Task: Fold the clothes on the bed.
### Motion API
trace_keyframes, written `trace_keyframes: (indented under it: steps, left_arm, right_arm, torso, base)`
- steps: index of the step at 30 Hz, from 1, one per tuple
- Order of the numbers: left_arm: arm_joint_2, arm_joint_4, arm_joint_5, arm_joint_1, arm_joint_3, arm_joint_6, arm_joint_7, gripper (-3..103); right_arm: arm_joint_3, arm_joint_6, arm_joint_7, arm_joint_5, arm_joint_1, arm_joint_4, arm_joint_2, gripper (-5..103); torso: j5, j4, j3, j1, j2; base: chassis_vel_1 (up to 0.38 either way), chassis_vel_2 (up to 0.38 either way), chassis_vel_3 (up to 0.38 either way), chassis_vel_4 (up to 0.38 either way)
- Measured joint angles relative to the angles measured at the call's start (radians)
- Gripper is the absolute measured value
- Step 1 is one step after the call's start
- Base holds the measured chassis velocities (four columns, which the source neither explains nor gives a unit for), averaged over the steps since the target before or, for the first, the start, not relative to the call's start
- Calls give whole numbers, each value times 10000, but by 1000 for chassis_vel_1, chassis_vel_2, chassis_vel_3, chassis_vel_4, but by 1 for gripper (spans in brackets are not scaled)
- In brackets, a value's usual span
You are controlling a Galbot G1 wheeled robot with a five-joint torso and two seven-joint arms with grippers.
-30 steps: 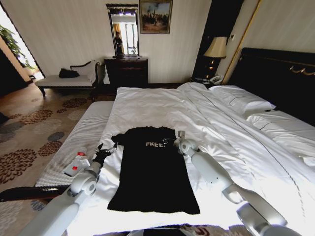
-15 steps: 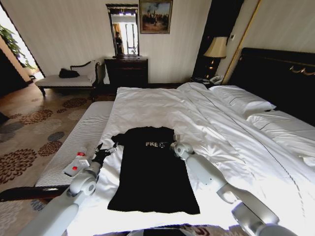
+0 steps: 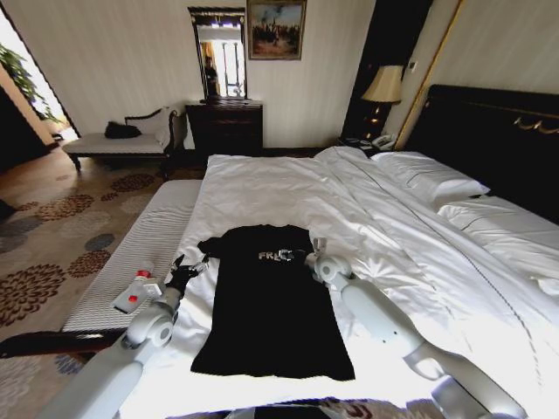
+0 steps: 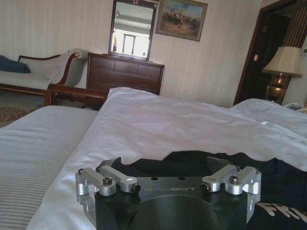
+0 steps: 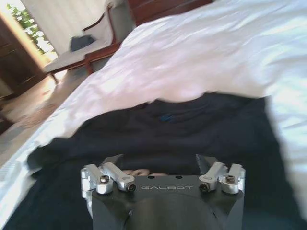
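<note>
The clothes, a black T-shirt (image 3: 266,305), lie flat and lengthwise on the bed (image 3: 288,188) near its foot, collar toward the far end. My left gripper (image 3: 185,269) sits at the shirt's left sleeve, open, with black fabric just ahead of its fingers in the left wrist view (image 4: 162,160). My right gripper (image 3: 303,255) is rising quickly over the right side of the shirt's chest and covers part of the white chest lettering. Its fingers stand apart over the dark fabric (image 5: 158,160), holding nothing.
A grey striped bench (image 3: 148,240) runs along the bed's left side with a red-and-white packet (image 3: 131,297) on it. Pillows (image 3: 428,179) and a dark headboard (image 3: 498,131) lie to the right. A chaise (image 3: 113,140), dresser (image 3: 224,127) and lamp (image 3: 383,85) line the far wall.
My right gripper has risen and moved a little leftward from the shirt's edge onto the chest lettering, hiding part of it. The left arm and the shirt stay as they were.
</note>
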Motion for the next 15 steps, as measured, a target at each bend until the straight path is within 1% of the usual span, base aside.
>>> trace_keyframes:
  steps: [1, 2, 4, 5, 6, 10, 12, 14, 15]
  left_arm:
    - [-27, 93, -36, -70, 46, 15, -2, 100]
    - [-27, 93, -36, -70, 46, 15, -2, 100]
    - [-76, 326, -121, -252, 110, 44, -18, 100]
    - [-89, 418, -177, -332, 122, 63, -22, 100]
    - [-89, 418, -177, -332, 122, 63, -22, 100]
    - [-152, 1053, -705, -902, 160, 269, -87, 100]
    - [-155, 1176, -780, -1017, 185, 291, -87, 100]
    - [-156, 1406, -1058, -1278, 252, 382, -85, 100]
    - [-169, 1507, -1283, -1389, 262, 448, -83, 100]
  right_arm:
    - [232, 73, 3, -134, -134, 46, -95, 88]
    - [232, 73, 3, -134, -134, 46, -95, 88]
    - [771, 181, 4, -281, -490, 189, -326, 97]
    - [1020, 202, -4, -319, -679, 268, -443, 99]
    - [1020, 202, -4, -319, -679, 268, -443, 99]
    - [2150, 392, -224, -706, -1764, 708, -1010, 100]
    - [2340, 465, -267, -818, -1989, 782, -1114, 100]
    - [2719, 654, -343, -1041, -2426, 937, -1309, 100]
    - [2909, 784, -392, -1202, -2639, 976, -1407, 100]
  torso:
    - [1, 0, 0, 0, 0]
    - [1, 0, 0, 0, 0]
    - [1, 0, 0, 0, 0]
    - [1, 1, 0, 1, 0]
    - [1, 1, 0, 1, 0]
    - [0, -2, 0, 0, 1]
    - [1, -2, 0, 0, 0]
    - [0, -1, 0, 0, 0]
    - [0, -4, 0, 0, 0]
  base:
    - [0, 0, 0, 0]
    - [0, 0, 0, 0]
    - [0, 0, 0, 0]
    - [0, 0, 0, 0]
    - [0, 0, 0, 0]
    - [0, 0, 0, 0]
    - [0, 0, 0, 0]
    - [0, 0, 0, 0]
    - [0, 0, 0, 0]
